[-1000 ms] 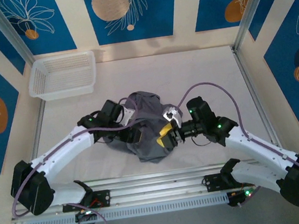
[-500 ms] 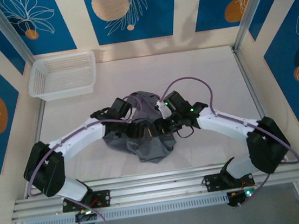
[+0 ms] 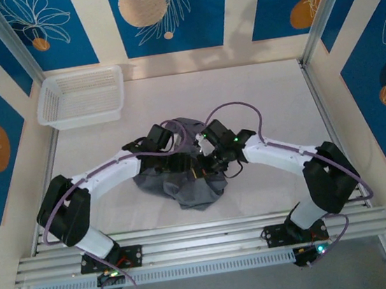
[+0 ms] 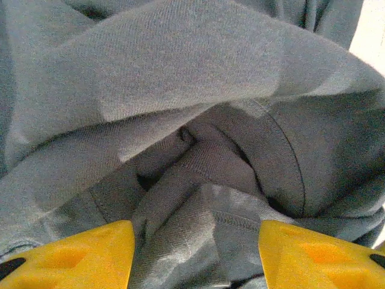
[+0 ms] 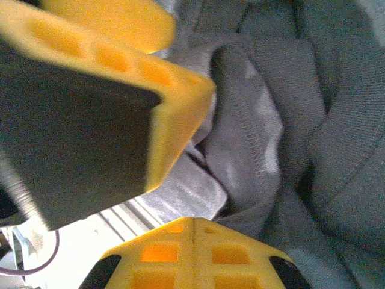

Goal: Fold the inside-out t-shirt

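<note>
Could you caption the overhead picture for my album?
Two white robot arms meet over a crumpled dark grey fabric t-shirt, white plastic mesh basket behind.

Basket: a white plastic mesh basket [image 3: 81, 119], rectangular, stands open side up at my far left, against the back wall.
Table: a pale, flat tabletop [image 3: 264, 93] lies under my reach.
Walls: blue panels [image 3: 163, 14] with white leaf outlines and orange discs surround me.
Rails: grey aluminium rails [image 3: 203, 229] cross my near edge.
</note>
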You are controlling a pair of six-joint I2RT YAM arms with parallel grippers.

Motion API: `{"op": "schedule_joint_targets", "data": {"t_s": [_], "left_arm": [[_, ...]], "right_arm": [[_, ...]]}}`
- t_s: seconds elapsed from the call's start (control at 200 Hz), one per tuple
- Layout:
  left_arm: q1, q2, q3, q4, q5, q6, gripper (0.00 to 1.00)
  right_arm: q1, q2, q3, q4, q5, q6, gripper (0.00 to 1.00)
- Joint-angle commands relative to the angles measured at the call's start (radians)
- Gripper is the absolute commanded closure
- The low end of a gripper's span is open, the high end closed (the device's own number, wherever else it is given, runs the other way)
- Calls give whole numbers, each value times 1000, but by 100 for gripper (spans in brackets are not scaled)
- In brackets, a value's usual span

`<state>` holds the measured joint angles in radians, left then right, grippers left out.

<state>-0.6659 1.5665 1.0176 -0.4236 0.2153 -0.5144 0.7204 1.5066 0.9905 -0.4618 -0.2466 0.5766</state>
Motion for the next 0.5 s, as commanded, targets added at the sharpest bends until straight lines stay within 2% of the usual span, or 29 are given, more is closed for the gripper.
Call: {"op": "schedule_joint_targets", "data": {"t_s": [0.0,0.055,0.16,0.215,0.275,0.38,0.495], "left_arm": [[4,16,-26,-4,-35,28,43],[17,14,-37,16,-9,28,43],[18,56,-2,44,123,42,45],[4,97,49,4,126,73,44],[-15,135,99,-60,52,98,43],[-42,183,169,-195,-165,134,41],[-62,208,215,-289,-355,154,39]], "right_arm": [[-19,-85,-41,27,-21,-1,100],[-35,-127,-72,48,-23,-1,100],[-47,-214,-144,103,-26,-15,100],[-48,-231,-156,102,-12,-15,100],[-47,-238,-158,97,-9,-14,100],[-45,-232,-150,86,-6,-3,100],[-48,-225,-154,86,18,8,100]]}}
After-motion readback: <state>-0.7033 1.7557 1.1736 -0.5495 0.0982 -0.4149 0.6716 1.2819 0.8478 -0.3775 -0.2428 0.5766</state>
